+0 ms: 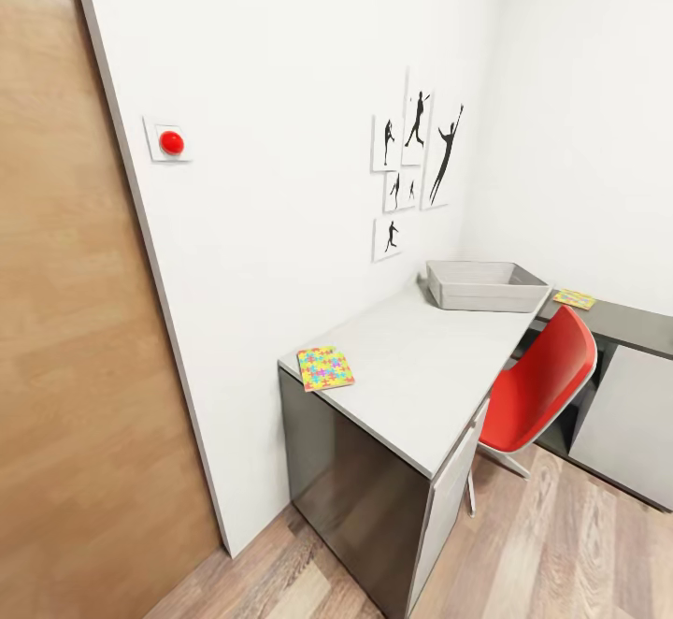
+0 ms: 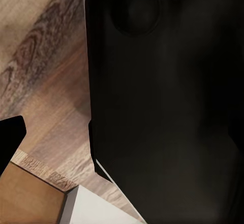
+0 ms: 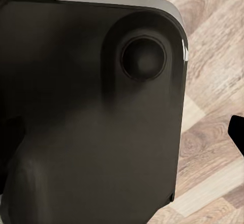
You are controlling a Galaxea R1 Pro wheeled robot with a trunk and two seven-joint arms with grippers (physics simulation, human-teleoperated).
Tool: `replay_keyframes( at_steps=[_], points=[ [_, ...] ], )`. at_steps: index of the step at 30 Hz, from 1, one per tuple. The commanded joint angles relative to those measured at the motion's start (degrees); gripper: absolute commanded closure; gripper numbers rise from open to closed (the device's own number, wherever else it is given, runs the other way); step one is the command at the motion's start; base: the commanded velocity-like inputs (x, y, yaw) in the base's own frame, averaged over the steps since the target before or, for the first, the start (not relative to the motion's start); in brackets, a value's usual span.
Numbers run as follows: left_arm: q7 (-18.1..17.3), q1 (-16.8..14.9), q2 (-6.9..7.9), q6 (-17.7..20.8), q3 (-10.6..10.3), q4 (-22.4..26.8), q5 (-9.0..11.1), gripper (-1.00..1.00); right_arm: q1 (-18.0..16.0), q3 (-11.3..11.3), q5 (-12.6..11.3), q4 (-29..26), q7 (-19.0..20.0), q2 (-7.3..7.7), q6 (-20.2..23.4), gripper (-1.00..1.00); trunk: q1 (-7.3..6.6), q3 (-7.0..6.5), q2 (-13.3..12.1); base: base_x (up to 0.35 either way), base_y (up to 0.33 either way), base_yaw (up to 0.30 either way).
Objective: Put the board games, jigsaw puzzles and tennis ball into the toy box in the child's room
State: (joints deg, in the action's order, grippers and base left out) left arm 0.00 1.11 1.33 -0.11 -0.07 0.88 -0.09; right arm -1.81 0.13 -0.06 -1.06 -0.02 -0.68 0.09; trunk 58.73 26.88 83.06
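Approaching the table (image 1: 421,367), still in transit; no toy in hand judging by the head view. Standing at the doorway beside a wood door (image 1: 65,320) and a white wall carrying a red button (image 1: 171,142). Seeing one puzzle (image 1: 325,367) lying flat at the near corner of the light-grey top, well ahead of both arms. Seeing the toy box (image 1: 486,285) sitting at the far end of the same top, against the wall, looking empty from here. Spotting a second puzzle (image 1: 574,299) on the lower dark top just past the box. Red chair (image 1: 542,385) tucked at the desk between them. Sports pictures (image 1: 416,165) hanging above.

Wrist views pointing down at plank floor (image 3: 213,107) past dark robot body (image 2: 168,107); fingers hardly showing, so cannot tell whether either gripper is released or clenched.

Next, probably: rolling closer, raising an arm, reaching forward for the near puzzle, pinching its edge since it lies thin and flat. Ball and games not made out here.
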Motion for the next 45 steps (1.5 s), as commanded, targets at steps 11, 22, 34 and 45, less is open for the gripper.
replay_keyframes(
  at_steps=[11,22,34,45],
  points=[
    [0.0,0.0,0.00,0.0,0.0,0.1,0.0,-1.00,0.0,0.0,0.0,0.0,0.0,0.00,0.0,-1.00,0.00,0.04,0.0,0.000,0.000,0.000],
    [0.0,0.0,0.00,0.0,0.0,0.1,0.0,-1.00,0.0,0.0,0.0,0.0,0.0,0.00,0.0,-1.00,0.00,0.04,0.0,0.000,0.000,0.000],
    [-0.1,0.1,0.27,0.0,0.0,0.1,0.0,-1.00,-0.4,0.2,0.1,-0.2,0.0,0.02,0.0,-1.00,0.00,0.04,0.0,0.000,0.000,-0.027],
    [-0.2,0.3,0.77,0.0,0.0,0.2,0.0,-1.00,-1.2,0.5,0.3,-0.6,-0.1,0.17,-0.1,-1.00,0.00,0.04,0.0,0.000,0.000,-0.206]
  ],
)
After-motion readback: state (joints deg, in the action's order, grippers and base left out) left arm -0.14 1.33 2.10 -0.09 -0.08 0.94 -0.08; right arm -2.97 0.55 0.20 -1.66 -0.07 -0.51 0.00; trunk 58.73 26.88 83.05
